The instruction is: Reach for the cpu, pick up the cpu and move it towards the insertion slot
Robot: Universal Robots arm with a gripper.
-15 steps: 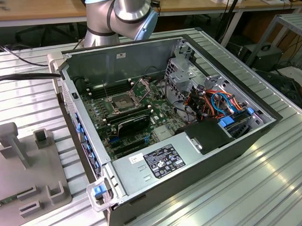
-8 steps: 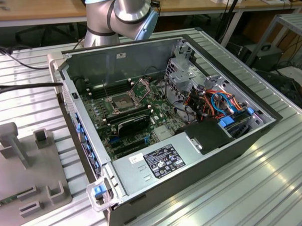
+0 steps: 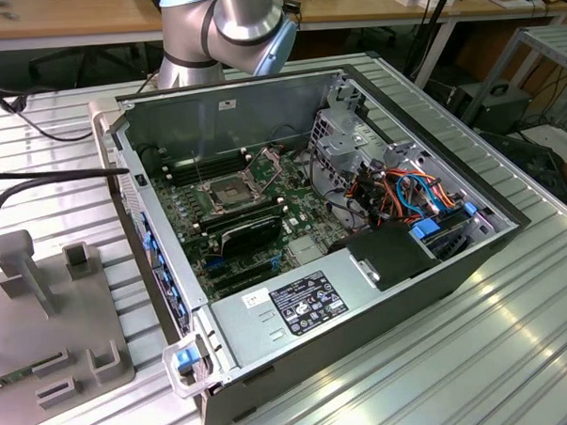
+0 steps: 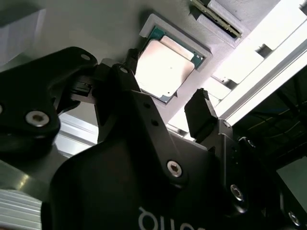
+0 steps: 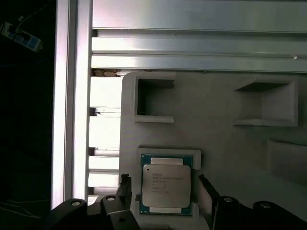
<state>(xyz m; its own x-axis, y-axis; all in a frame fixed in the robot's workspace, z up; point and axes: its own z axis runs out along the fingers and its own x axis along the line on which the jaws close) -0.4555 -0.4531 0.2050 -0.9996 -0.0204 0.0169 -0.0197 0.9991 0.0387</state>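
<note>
Cpu (image 5: 167, 184) flat in pale pocket (image 5: 170, 152) of grey holder tray (image 5: 225, 153), square, so no long axis to favour. Straddled by gripper (image 5: 166, 196), fingers (image 5: 125, 189) spread wide on opposite edges, seemingly touching neither. Nothing in the way. Insertion slot (image 3: 224, 189) in computer case (image 3: 232, 111), eleven o'clock from black card (image 3: 251, 231) in the exterior view.
</note>
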